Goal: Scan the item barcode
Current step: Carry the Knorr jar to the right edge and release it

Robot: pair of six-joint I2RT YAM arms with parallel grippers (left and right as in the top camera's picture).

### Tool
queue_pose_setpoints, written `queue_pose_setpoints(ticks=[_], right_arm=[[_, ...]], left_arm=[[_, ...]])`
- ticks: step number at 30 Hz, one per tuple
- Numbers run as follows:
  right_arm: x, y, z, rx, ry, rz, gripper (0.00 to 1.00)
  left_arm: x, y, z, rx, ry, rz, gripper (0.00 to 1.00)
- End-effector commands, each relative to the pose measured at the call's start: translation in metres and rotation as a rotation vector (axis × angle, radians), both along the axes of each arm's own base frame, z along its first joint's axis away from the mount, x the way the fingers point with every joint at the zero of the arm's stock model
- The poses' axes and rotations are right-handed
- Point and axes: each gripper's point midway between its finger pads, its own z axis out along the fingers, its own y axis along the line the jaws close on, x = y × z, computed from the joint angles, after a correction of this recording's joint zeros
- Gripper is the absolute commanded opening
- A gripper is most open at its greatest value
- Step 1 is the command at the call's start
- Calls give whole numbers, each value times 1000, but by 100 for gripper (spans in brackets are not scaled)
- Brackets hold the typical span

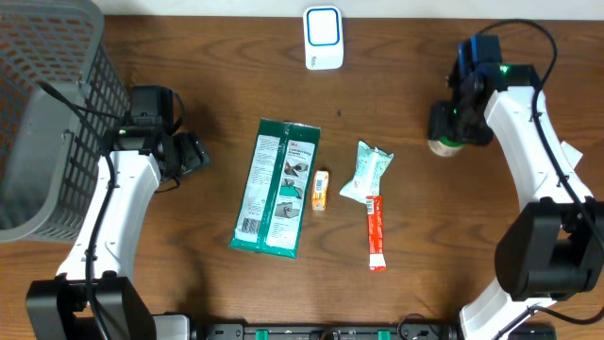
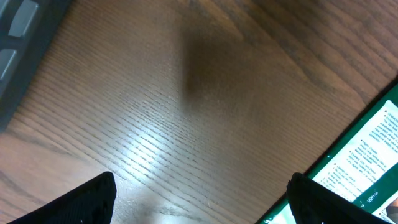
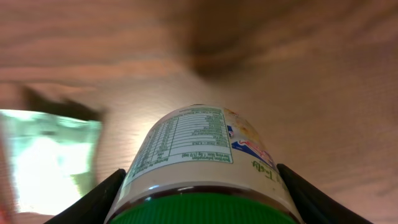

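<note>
A jar (image 3: 199,149) with a green lid and a white printed label fills the right wrist view, held between both black fingers (image 3: 93,200). My right gripper (image 1: 445,127) is shut on this jar (image 1: 442,144) at the right of the table, well above the wood. The white and blue barcode scanner (image 1: 323,38) stands at the far edge, middle. My left gripper (image 1: 193,153) hangs open over bare wood at the left, nothing between its fingertips (image 2: 93,199). The edge of a green packet (image 2: 367,162) lies to its right.
A grey mesh basket (image 1: 47,113) fills the far left. In the middle lie a large green wipes packet (image 1: 276,187), a small orange box (image 1: 321,189), a pale green sachet (image 1: 366,172) and a red stick pack (image 1: 376,231).
</note>
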Motion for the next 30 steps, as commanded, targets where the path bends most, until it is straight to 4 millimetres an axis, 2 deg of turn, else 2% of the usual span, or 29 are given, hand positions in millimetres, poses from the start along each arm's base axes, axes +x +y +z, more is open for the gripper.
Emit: queue_pose_setpoints(ticks=[1,7,9,12,18,21,22,24,26,29,30], right_arm=[[-9,-33,-24,-68,17,-67,1],[-17,-72,-53,-55,-1,-249,1],[-25,-92,-64,-35,-2,-352,1],[-35,-109,-72,-5,1,-413,1],[-44,-143,-74,-6,-12,-508,1],[-43,-156,-73,-9,-40,-540,1],[-42,-158,-72,-10,-48,-544,5],[-39,-162,-72,-12,-63,-549,22],[-36,-163,-71,-15,-79,-549,23],[-29,-166,-69,-19,-108,-549,31],[-27,-167,-68,-20,-118,-549,50]], left_arm=[[1,4,3,17,-6,4,89],[1,4,3,16,-6,4,89],[1,4,3,16,-6,4,89],[1,4,3,16,-6,4,89],[1,4,3,16,-6,3,89],[1,4,3,16,-6,3,89],[1,4,3,16,-6,4,89],[1,4,3,16,-6,4,89],[1,4,3,16,-6,4,89],[1,4,3,16,-6,4,89],[1,4,3,16,-6,4,89]])
